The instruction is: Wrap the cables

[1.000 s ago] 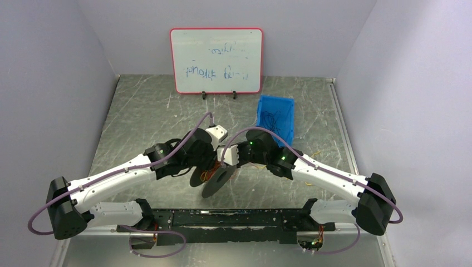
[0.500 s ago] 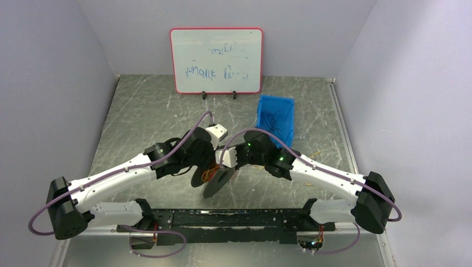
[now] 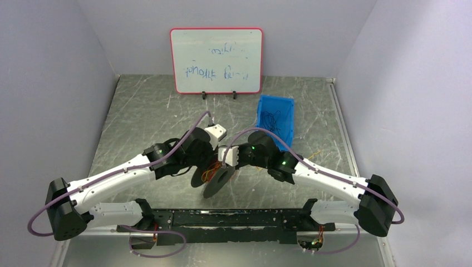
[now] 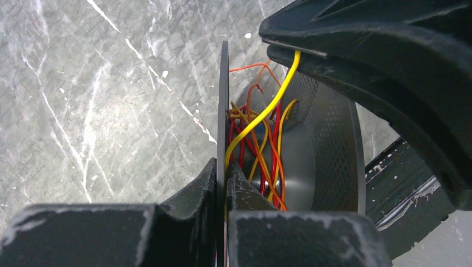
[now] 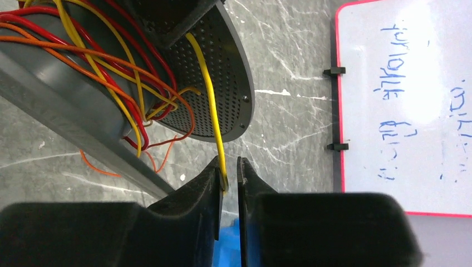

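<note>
Cables (image 4: 261, 115) partly behind spool flange (image 4: 222, 100)

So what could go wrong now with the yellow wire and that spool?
The yellow wire runs into the right tool, whose fingers stand slightly apart, so it may slip out and go slack. The red and orange wires lie in loose crossing loops on the spool and could tangle or spring off. The left tool pinches only the spool's thin rim, so the spool might twist.
</note>
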Robot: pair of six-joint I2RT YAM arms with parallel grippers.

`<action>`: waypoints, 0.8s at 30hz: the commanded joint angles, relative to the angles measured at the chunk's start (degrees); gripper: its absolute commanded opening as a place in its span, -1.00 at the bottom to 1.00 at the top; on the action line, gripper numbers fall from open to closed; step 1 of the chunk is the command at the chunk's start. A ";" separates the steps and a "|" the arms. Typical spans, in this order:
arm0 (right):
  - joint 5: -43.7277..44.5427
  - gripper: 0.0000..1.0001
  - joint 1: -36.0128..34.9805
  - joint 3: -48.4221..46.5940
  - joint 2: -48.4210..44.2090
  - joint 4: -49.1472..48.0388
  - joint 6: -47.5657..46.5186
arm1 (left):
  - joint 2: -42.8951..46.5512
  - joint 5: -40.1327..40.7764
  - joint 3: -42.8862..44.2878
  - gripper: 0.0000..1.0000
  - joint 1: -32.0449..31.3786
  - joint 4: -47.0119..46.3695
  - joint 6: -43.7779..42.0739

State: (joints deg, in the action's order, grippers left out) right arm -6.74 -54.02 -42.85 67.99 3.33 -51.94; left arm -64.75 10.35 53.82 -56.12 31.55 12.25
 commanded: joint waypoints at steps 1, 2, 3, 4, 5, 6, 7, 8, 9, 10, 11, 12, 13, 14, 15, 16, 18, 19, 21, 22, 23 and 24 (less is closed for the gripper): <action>1.51 -0.60 -0.31 1.57 -3.50 -3.25 3.35 | 1.38 1.31 0.01 -0.86 1.00 -2.47 0.95; 2.29 -0.56 -0.30 1.90 -3.97 -3.36 3.78 | 1.38 1.34 0.05 -0.86 1.39 -2.46 1.08; 3.04 -0.54 -0.37 2.32 -4.57 -3.56 4.27 | 1.46 1.26 0.05 -0.86 1.71 -2.52 1.17; 3.78 -0.52 -0.32 2.69 -5.25 -3.86 4.80 | 1.58 1.13 0.05 -0.86 2.12 -2.59 1.27; 4.63 -0.51 -0.22 3.02 -5.83 -4.24 5.70 | 1.81 0.90 0.03 -0.86 2.51 -2.67 1.35; 5.31 -0.50 -0.17 3.15 -6.54 -4.51 6.56 | 1.98 0.75 -0.06 -0.86 2.85 -2.83 1.37; 6.09 -0.48 -0.16 3.46 -7.24 -4.79 7.64 | 2.19 0.65 -0.06 -0.86 3.07 -2.97 1.37; 6.93 -0.43 -0.13 3.88 -8.04 -5.26 8.84 | 2.32 0.72 -0.17 -0.86 3.23 -2.94 1.38; 7.83 -0.38 -0.10 4.48 -9.02 -5.87 10.36 | 2.49 0.87 -0.19 -0.86 3.29 -2.95 1.37; 8.94 -0.35 0.01 5.10 -10.31 -6.81 11.80 | 2.64 1.04 -0.19 -0.86 3.33 -2.98 1.37; 9.95 -0.34 -0.01 5.74 -11.45 -7.45 13.24 | 2.74 1.19 -0.14 -0.86 3.43 -2.99 1.42; 11.16 -0.33 0.05 6.35 -12.52 -8.25 15.01 | 2.83 1.35 -0.16 -0.86 3.51 -2.92 1.45; 12.10 -0.33 0.09 6.97 -13.55 -9.12 16.92 | 2.98 1.54 -0.06 -0.86 3.54 -2.86 1.50; 12.54 -0.33 0.12 7.52 -14.62 -9.69 19.11 | 3.23 1.74 -0.07 -0.86 3.57 -2.89 1.56; 13.06 -0.32 0.14 8.00 -15.47 -10.18 21.24 | 3.50 1.84 -0.12 -0.86 3.68 -3.02 1.55; 13.89 -0.31 0.20 8.58 -16.38 -10.64 23.44 | 3.90 1.98 -0.12 -0.86 3.92 -3.14 1.57; 15.34 -0.29 0.16 9.40 -17.86 -10.90 29.63 | 4.85 2.34 -0.20 -0.86 4.08 -3.40 1.55; 16.05 -0.28 0.24 9.95 -18.57 -11.01 32.20 | 5.34 2.45 -0.24 -0.86 4.14 -3.57 1.48; 18.32 -0.24 0.29 11.08 -19.50 -11.40 37.94 | 6.19 3.02 -0.12 -0.86 4.17 -3.69 1.55; 20.28 -0.23 0.24 11.67 -19.95 -11.46 41.17 | 6.48 3.35 -0.06 -0.86 4.20 -3.55 1.59; 22.41 -0.23 0.25 12.15 -20.40 -11.23 44.24 | 6.67 3.62 0.15 -0.86 4.22 -3.44 1.68; 24.27 -0.22 0.26 12.58 -20.84 -10.75 47.04 | 6.87 3.89 0.43 -0.86 4.25 -3.31 1.71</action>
State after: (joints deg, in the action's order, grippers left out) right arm 9.41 -53.91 -32.27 48.93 -6.20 -20.10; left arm -60.01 12.32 53.36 -52.29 31.57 13.10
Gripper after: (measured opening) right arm 0.383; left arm 0.093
